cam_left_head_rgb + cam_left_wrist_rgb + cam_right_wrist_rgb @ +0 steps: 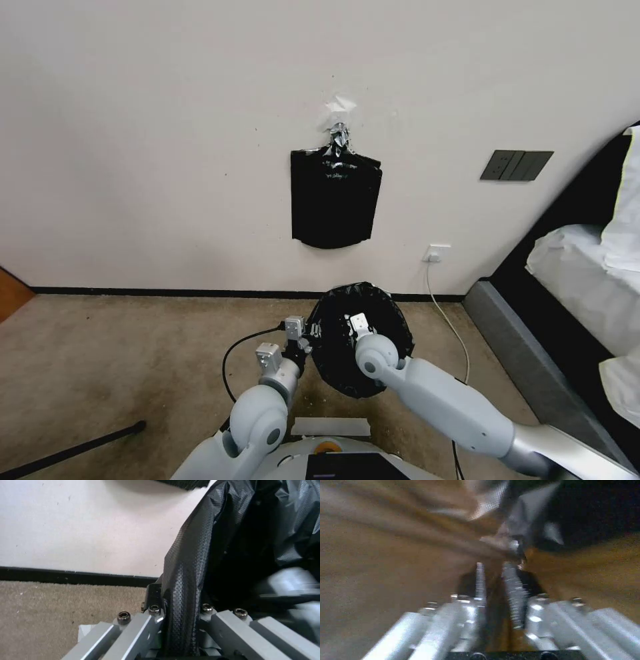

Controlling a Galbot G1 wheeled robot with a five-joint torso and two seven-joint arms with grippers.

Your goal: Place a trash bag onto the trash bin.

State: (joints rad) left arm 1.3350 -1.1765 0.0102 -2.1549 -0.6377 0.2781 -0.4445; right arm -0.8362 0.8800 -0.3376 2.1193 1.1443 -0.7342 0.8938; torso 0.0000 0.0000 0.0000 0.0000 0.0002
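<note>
The black trash bag (363, 373) stands spread into a round open mouth on the carpet near the wall. The trash bin is hidden by the bag. My left gripper (309, 340) is at the left edge of the bag's mouth. In the left wrist view it (180, 605) is shut on a fold of the bag's rim (186, 562). My right gripper (360, 325) reaches down inside the mouth of the bag, and the left wrist view shows it as a grey blur (290, 582). The right wrist view is blurred, with the right gripper (495, 567) against brownish film and a dark patch.
A flat bundle of black bags (335, 200) hangs from a clip on the wall above. A bed (587, 267) fills the right side. A white cable (448, 317) runs from a wall socket (437, 253). A black pole (73, 450) lies on the floor at the left.
</note>
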